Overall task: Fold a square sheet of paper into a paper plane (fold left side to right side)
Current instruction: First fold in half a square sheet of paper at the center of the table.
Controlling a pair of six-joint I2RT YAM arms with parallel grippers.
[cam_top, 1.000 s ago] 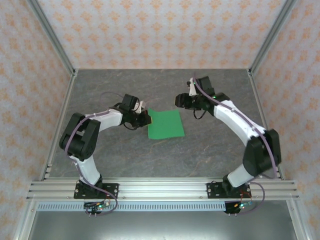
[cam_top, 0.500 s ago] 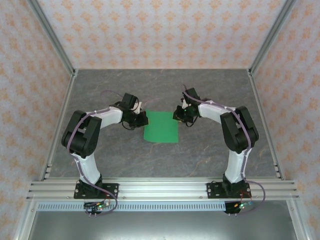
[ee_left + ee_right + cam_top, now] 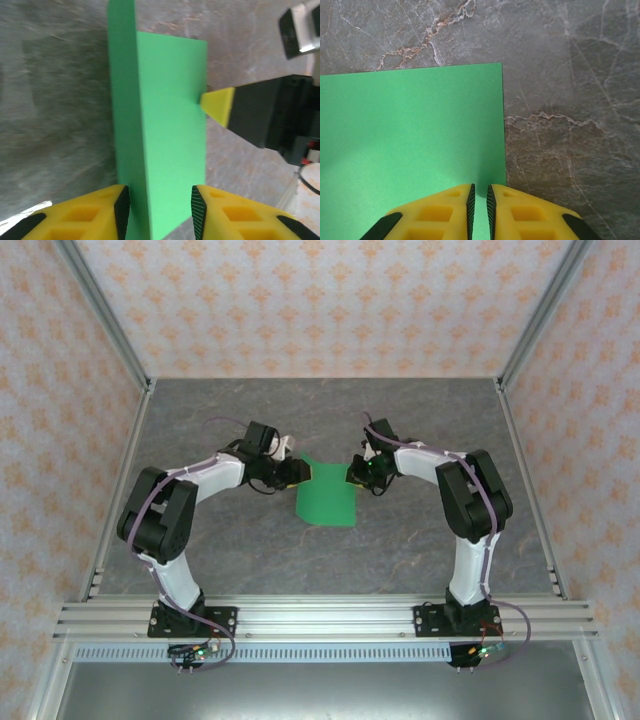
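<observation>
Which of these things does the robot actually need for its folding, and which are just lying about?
For the job: green sheet of paper; left end effector; right end effector.
Just surroundings: marbled table; metal frame; patterned walls.

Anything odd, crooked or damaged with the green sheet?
No damage. The square sheet of paper lies slightly askew to the table edge, and its left strip stands raised along a crease at the open left end effector, consistent with folding. The right end effector touches its right edge.

Robot lab rig: alu frame (image 3: 320, 618), wallpapered walls (image 3: 320, 300), marble-look tabletop (image 3: 400, 540).
</observation>
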